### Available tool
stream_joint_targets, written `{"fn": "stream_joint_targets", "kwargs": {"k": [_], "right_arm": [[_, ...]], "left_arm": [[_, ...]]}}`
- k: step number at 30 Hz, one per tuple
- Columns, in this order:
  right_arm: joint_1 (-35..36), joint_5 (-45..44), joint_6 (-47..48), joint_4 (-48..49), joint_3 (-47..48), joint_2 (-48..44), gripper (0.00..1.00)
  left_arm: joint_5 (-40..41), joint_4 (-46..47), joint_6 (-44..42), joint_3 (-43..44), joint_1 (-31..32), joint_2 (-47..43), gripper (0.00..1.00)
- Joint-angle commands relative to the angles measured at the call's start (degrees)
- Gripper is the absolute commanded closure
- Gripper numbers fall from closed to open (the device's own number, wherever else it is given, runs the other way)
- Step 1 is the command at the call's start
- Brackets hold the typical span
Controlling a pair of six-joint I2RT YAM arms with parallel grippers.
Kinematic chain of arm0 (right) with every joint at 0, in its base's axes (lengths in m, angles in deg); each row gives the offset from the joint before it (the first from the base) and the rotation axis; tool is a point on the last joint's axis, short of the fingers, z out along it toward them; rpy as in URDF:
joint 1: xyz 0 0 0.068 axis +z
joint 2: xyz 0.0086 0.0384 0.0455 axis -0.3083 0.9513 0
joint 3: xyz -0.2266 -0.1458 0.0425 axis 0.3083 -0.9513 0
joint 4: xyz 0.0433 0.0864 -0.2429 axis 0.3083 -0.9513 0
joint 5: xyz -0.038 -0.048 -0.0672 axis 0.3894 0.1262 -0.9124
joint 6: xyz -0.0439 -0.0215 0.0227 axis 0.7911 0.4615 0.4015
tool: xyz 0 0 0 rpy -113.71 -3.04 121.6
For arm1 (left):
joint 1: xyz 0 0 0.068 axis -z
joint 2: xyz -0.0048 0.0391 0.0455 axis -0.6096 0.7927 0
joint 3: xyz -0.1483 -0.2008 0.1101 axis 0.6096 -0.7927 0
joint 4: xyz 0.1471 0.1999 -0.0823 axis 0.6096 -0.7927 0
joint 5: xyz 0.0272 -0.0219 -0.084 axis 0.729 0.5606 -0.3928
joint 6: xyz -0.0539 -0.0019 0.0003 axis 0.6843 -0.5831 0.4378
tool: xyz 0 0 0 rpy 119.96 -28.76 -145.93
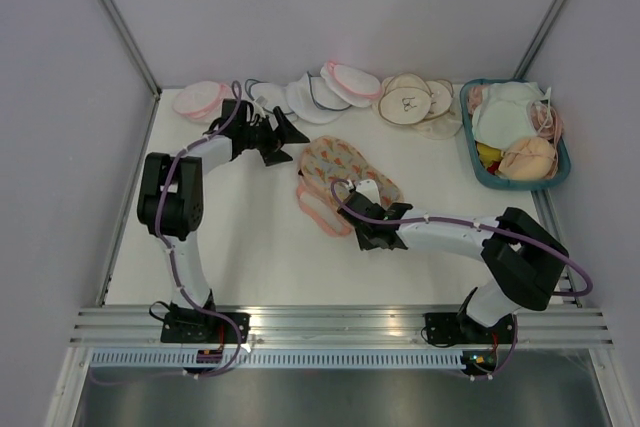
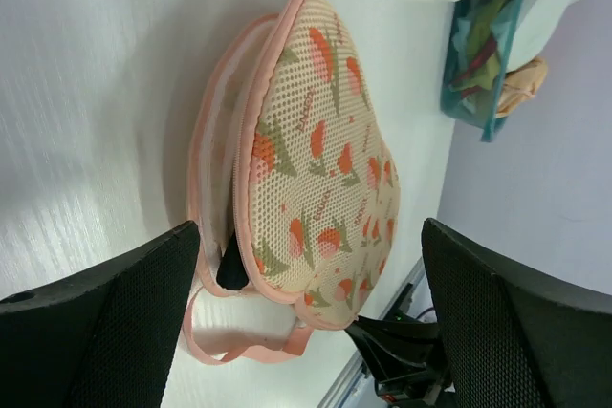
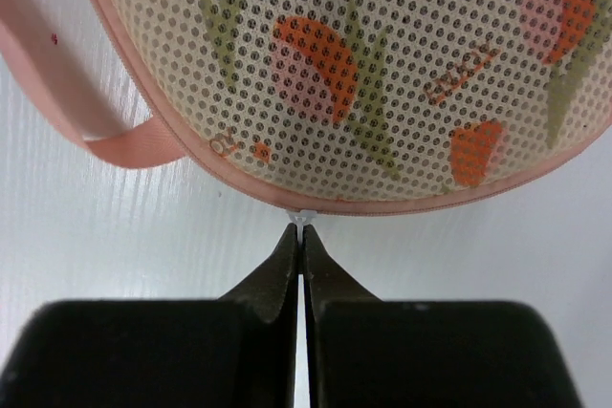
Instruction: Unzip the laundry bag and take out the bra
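The laundry bag (image 1: 345, 182) lies mid-table: cream mesh with orange and green prints and pink trim. In the left wrist view the laundry bag (image 2: 320, 160) shows a gap along its zip edge, and a bit of the black bra (image 2: 232, 265) shows in that opening. My right gripper (image 1: 362, 219) is at the bag's near edge; in the right wrist view my right gripper (image 3: 302, 236) is shut on the small white zip pull (image 3: 303, 221) at the pink trim. My left gripper (image 1: 283, 142) is open and empty, left of and behind the bag, apart from it.
A teal basket (image 1: 470, 147) with peach and white bras stands at the back right. Beige round pouches (image 1: 410, 99), white pouches (image 1: 300, 97) and a pink one (image 1: 200, 99) line the back edge. Walls close the left, back and right sides.
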Motion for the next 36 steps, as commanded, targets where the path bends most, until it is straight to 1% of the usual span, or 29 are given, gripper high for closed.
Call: {"fn": "stream_joint_targets", "kwargs": {"k": [1,4,5,6,8,9,11,12,13,14,15,16,17,20,23,24,28,29,31,32,34,35,36], "right_arm": [[0.0,1.9,1.2,-1.1,-0.2,-2.2,0.99],[0.0,3.7,1.6,0.3,-0.5,-2.6,1.00],[0.1,5.0,1.7,1.3,-0.5,-2.6,1.00],[0.0,6.0,2.1,2.2,-0.5,-2.7,0.99],[0.1,11.3,3.1,4.7,-0.9,-3.6,1.00],[0.0,13.5,3.4,7.6,-1.4,-4.0,1.00],[0.0,18.2,4.0,11.8,-2.6,-5.5,1.00],[0.0,23.2,4.1,16.1,-3.5,-5.9,1.00],[0.0,25.5,4.1,18.1,-3.9,-6.1,1.00],[0.0,28.3,4.0,20.1,-4.3,-6.2,1.00],[0.0,31.7,3.7,23.8,-4.8,-6.2,1.00],[0.0,33.3,3.4,24.6,-4.9,-6.1,0.99],[0.1,34.3,2.9,27.9,-5.0,-5.6,1.00],[0.0,37.2,2.1,30.4,-4.3,-3.9,1.00],[0.1,39.5,1.4,32.2,-3.5,-2.3,1.00],[0.0,39.8,1.0,32.5,-3.2,-2.0,1.00],[0.2,40.6,0.7,33.6,-3.4,-1.4,0.99],[0.2,40.6,0.6,33.7,-3.5,-1.4,1.00],[0.2,40.5,0.5,33.6,-3.7,-1.7,1.00],[0.3,40.3,0.6,33.5,-4.0,-1.8,1.00],[0.2,40.2,0.8,33.5,-4.3,-2.7,1.00],[0.2,39.6,0.8,33.1,-4.5,-3.1,1.00],[0.2,39.3,0.9,32.7,-4.6,-3.3,1.00]], "left_arm": [[4.6,-2.9,-3.9,-1.7,2.5,-3.8,0.01],[9.7,-2.0,-0.9,-8.7,3.4,-11.2,0.00],[10.9,-1.1,0.9,-13.5,4.3,-13.2,0.01],[11.2,-0.2,1.6,-15.9,5.1,-17.4,0.00],[12.7,1.1,2.9,-20.3,8.0,-20.9,0.01],[13.2,1.4,4.1,-24.9,8.9,-24.5,0.01],[14.5,2.7,6.7,-29.8,10.9,-28.0,0.01],[14.7,5.8,10.1,-35.0,11.5,-29.9,0.01],[14.8,7.9,12.2,-37.9,11.8,-33.7,0.01],[14.9,13.3,14.4,-43.4,12.6,-35.3,0.01],[14.9,15.4,18.7,-45.7,13.1,-36.7,0.00],[16.0,17.0,20.3,-47.5,13.8,-39.1,0.01],[16.8,18.4,22.0,-49.4,15.5,-39.6,0.01],[18.9,18.7,23.3,-49.7,18.0,-39.7,0.01],[20.6,22.4,26.8,-51.0,18.9,-38.8,0.01],[21.4,25.5,27.7,-51.4,19.2,-38.6,0.01],[28.1,31.3,31.2,-52.7,21.7,-38.3,0.01],[28.6,31.9,31.5,-52.5,22.8,-37.9,0.01],[28.2,32.0,31.6,-51.2,23.3,-35.9,0.07],[27.8,32.2,30.8,-50.8,23.3,-34.9,0.14],[26.5,33.0,30.3,-50.4,23.3,-32.5,0.26],[25.9,34.3,30.2,-50.6,23.3,-31.8,0.39],[25.4,35.7,30.4,-51.0,23.3,-30.5,0.50]]}}
